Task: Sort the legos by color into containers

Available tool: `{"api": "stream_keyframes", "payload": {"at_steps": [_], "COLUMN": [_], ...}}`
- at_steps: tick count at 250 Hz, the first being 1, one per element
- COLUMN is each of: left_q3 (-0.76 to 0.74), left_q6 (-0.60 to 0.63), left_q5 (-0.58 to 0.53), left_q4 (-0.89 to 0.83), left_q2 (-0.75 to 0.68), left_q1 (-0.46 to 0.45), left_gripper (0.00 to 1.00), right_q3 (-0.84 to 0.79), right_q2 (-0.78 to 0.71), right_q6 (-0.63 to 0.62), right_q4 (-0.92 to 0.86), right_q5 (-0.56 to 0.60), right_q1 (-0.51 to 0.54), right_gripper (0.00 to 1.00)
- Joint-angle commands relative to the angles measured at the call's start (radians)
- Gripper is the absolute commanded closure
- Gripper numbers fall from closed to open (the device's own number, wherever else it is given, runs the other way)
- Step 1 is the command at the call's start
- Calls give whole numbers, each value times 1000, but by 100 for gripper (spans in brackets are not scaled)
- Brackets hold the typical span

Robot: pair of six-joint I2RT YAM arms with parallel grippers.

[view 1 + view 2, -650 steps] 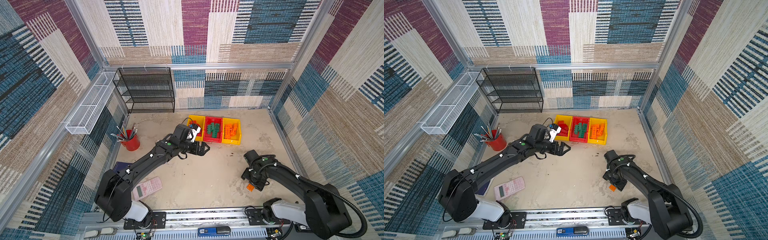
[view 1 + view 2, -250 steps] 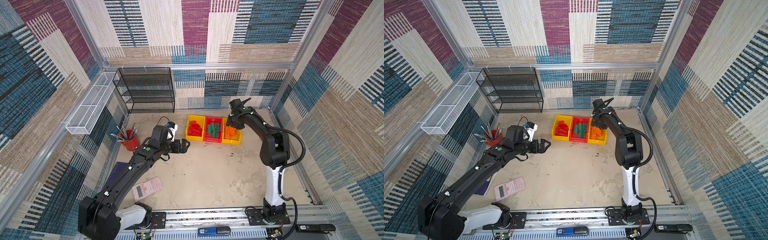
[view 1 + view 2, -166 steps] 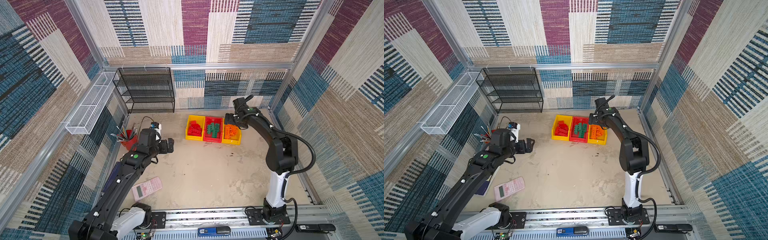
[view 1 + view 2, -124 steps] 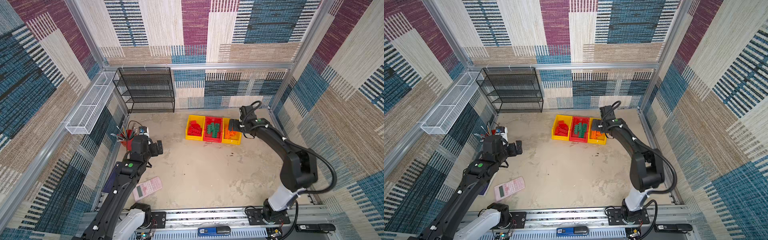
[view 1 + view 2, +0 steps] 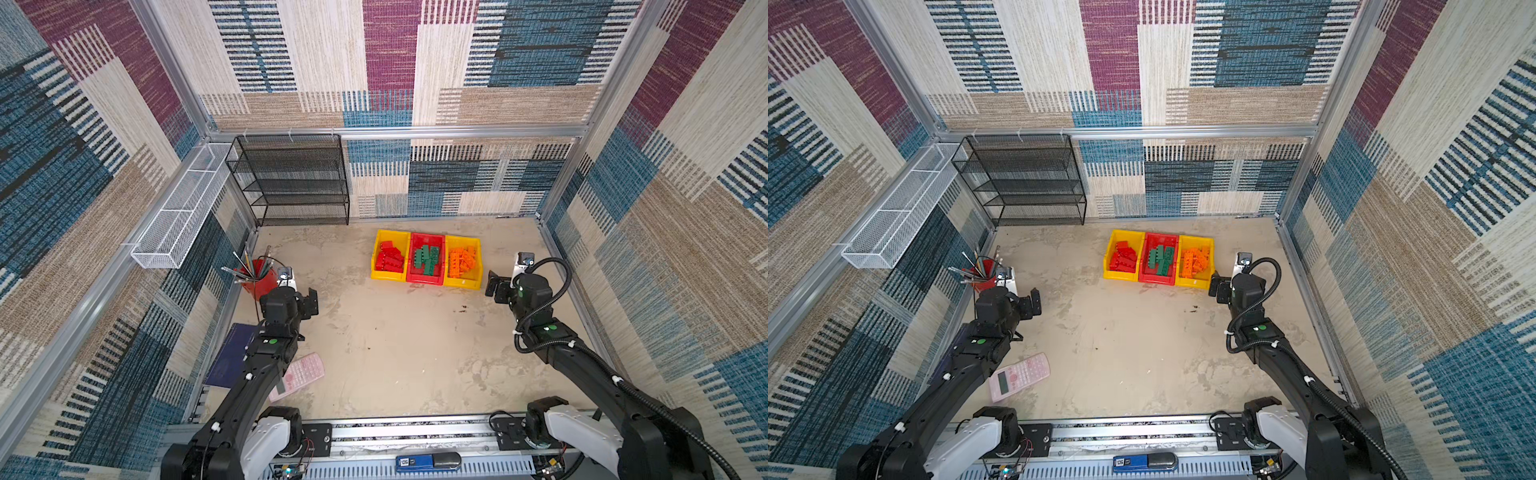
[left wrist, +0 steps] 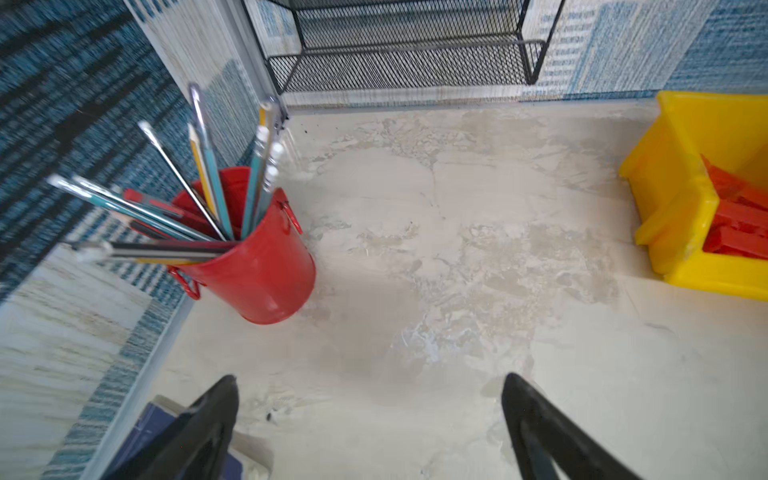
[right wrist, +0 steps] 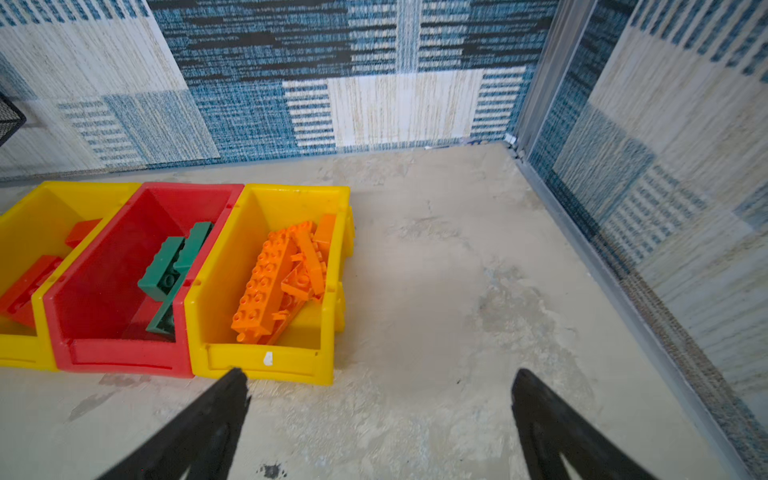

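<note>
Legos [image 5: 428,259], in both top views, fill three touching bins whose long axes run away from the robot: green bricks [image 5: 1162,259] in the red bin [image 5: 424,279], red bricks [image 5: 388,261] in the left yellow bin [image 5: 387,275], orange bricks [image 5: 462,262] in the right yellow bin [image 5: 461,283]. No loose brick shows on the floor [image 5: 395,340], so the sort appears finished. The right gripper [image 5: 494,288], spread wide and empty, hangs just past the right yellow bin and is the pincer nearer the red bin. The left gripper [image 5: 309,298], also wide and empty, hangs well apart on the red bin's other side, by the pencil cup [image 5: 261,284]. Both arms reach forward, low, pincers turned inward. Left wrist view: spread fingers [image 6: 208,419] frame bare floor, and only the left yellow bin's corner shows. Right wrist view: one fingertip [image 7: 224,395] lies near the right yellow bin's front wall, with the long orange brick [image 7: 259,286] lengthwise inside and the red bin next beyond.
</note>
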Motion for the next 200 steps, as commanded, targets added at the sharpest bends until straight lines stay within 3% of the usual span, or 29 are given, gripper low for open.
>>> {"api": "stream_keyframes", "payload": {"at_steps": [1,62,79,106,140,157,187,200], "left_q3": [-48,-117,-123,-126,-124,-107,-101,-75], "left_q6": [-30,-52,-64,-52,-31,-12,5,5], "left_q5": [1,85,97,118,184,229,277,289], "left_q4": [227,471,555,674,772,773,817,742], "left_q2": [41,198,265,368,471,504,555,540], "left_q1": [21,111,121,124,130,130,130,130], "left_gripper": [1,1,1,1,1,2,2,2], "right_q3": [-71,-163,-198,-249,-257,-242,-306,-300], "right_q2": [-12,172,213,278,361,406,541,522], "right_q6": [-28,-80,-93,-74,-96,-82,-112,-103], "right_q4": [283,577,669,791,900,927,1182,1138], "right_q5": [71,-25,-24,-127,-176,-235,-339,-335], "right_q1": [-37,-98,-124,-184,-191,-202,-207,-213], "right_gripper": [0,0,0,0,0,0,0,0]}}
